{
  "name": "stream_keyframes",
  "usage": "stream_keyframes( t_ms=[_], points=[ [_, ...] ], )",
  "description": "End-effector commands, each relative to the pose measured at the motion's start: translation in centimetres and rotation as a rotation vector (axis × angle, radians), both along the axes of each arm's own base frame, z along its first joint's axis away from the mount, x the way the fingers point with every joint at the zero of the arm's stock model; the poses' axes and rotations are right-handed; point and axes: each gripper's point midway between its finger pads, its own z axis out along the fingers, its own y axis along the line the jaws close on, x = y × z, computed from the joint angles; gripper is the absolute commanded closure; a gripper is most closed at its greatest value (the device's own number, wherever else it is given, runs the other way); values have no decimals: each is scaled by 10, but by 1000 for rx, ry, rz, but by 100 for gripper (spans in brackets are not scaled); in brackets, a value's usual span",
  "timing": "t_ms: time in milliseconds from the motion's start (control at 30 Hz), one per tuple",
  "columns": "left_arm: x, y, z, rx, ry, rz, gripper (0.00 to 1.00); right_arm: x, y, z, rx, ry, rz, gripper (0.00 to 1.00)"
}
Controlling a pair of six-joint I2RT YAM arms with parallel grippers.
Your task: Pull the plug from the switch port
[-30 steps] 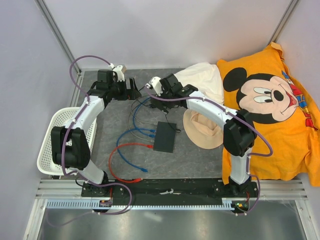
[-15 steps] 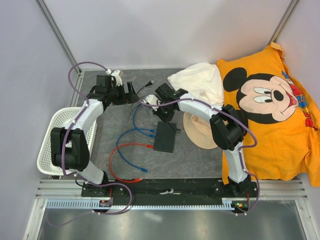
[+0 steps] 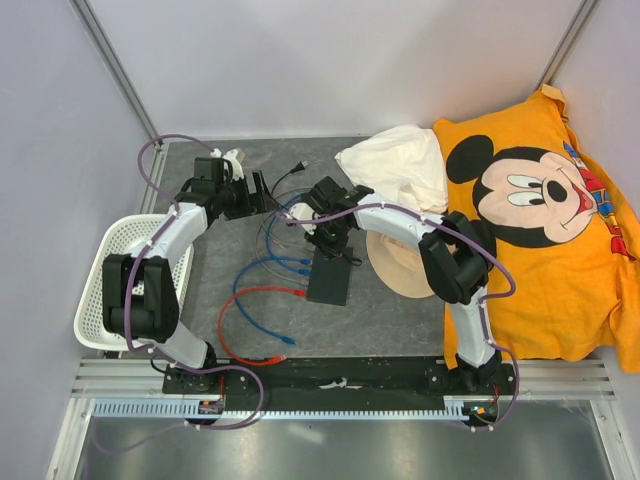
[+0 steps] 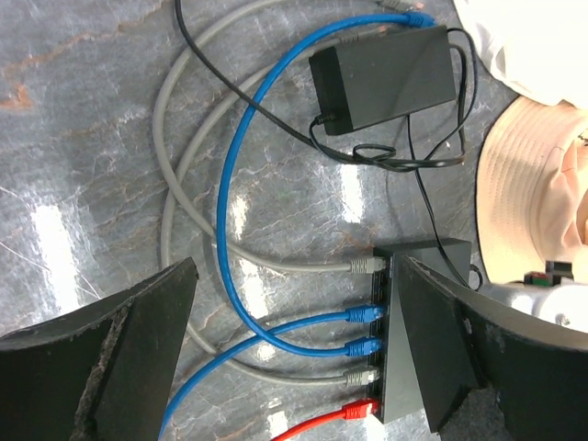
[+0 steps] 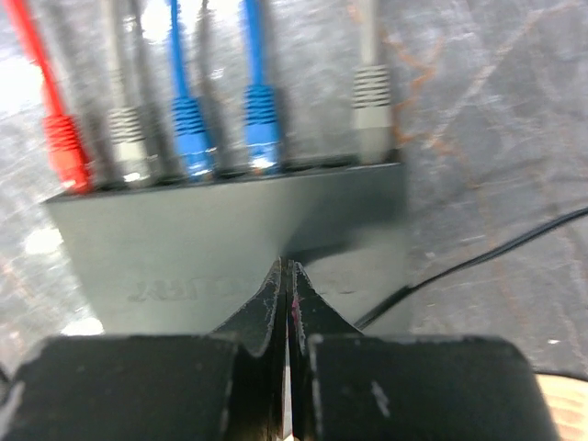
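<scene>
**Switch pinned, five plugs in their ports**

The black switch (image 3: pixel 330 280) lies flat in the middle of the worktop (image 3: pixel 220 240), just beside the tan hat (image 3: pixel 405 265). Five plugs sit in a row along one narrow edge of it: a grey plug (image 4: pixel 363 265), two blue plugs (image 4: pixel 365 313), another grey one and a red plug (image 4: pixel 356 410). The right pincer (image 5: pixel 285 276) is clenched on nothing. Its tips stand over the top face of the switch, probably to pin it down. The left pincer (image 4: pixel 294 303) is released, its jaws spread wide above the worktop to the left of the plug row.

I judge the switch to be light and likely to slide on the smooth worktop, so it needs holding. Each plug looks small and stiff, perhaps with a latch, while the cables are soft. It seems better to take the ribbed boot just beside the port, not the cable, and pull straight out.
</scene>
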Motion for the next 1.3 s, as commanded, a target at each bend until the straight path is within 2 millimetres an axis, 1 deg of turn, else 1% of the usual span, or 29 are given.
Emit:
stream_keyframes(
  t_ms=[0,67,100,133,167,200,233,267,300,333,400,633,733,800,867,967,1000,1033,1100,1167,1200,1233,1267],
  points=[
    [3,-1,15,-21,-35,21,4,-24,3,38,65,23,58,100],
    [5,-1,17,-21,-28,16,4,-42,-7,43,47,71,72,100],
    [6,-2,10,-19,-6,9,5,-49,-11,52,62,81,83,100],
    [11,-3,14,-20,-6,6,5,-59,-20,48,40,109,101,100],
    [10,-4,11,-20,11,2,6,-64,-24,47,34,125,109,100],
    [12,-4,2,-24,36,8,7,-69,-25,46,33,135,115,100],
    [11,-5,-1,-30,45,9,7,-77,-26,42,33,169,122,100],
    [13,-9,-2,-46,40,-2,8,-82,-26,40,33,185,126,100],
    [12,-15,0,-77,45,-24,8,-90,-23,38,29,198,139,100],
    [11,-16,-1,-90,52,-27,8,-96,-24,35,21,210,146,100],
    [12,-17,0,-104,54,-16,9,-105,-21,36,15,207,162,100],
    [7,-17,3,-108,39,-18,8,-124,-20,33,-6,201,212,100],
    [4,-16,8,-106,25,-12,8,-131,-25,31,-24,194,248,100],
    [3,-15,16,-106,5,-9,8,-131,-29,30,-37,182,274,100],
    [2,-15,23,-100,-10,-16,8,-130,-30,32,-38,168,285,100],
    [2,-10,34,-56,-54,-35,8,-127,-24,33,-14,157,287,100],
    [4,-5,38,-12,-86,-46,8,-127,-23,32,-9,155,293,100],
    [8,-2,47,15,-116,-53,8,-128,-24,32,-8,160,286,100],
    [9,10,55,103,-161,-73,8,-128,-23,33,-3,156,277,100],
    [13,14,68,147,-199,-91,8,-129,-23,33,-5,161,257,100],
    [8,16,65,179,-183,-123,7,-124,-18,35,13,141,243,100],
    [10,17,75,192,-197,-135,7,-123,-17,34,15,136,225,100],
    [9,18,78,203,-193,-145,7,-120,-16,32,7,126,188,100]
  ],
)
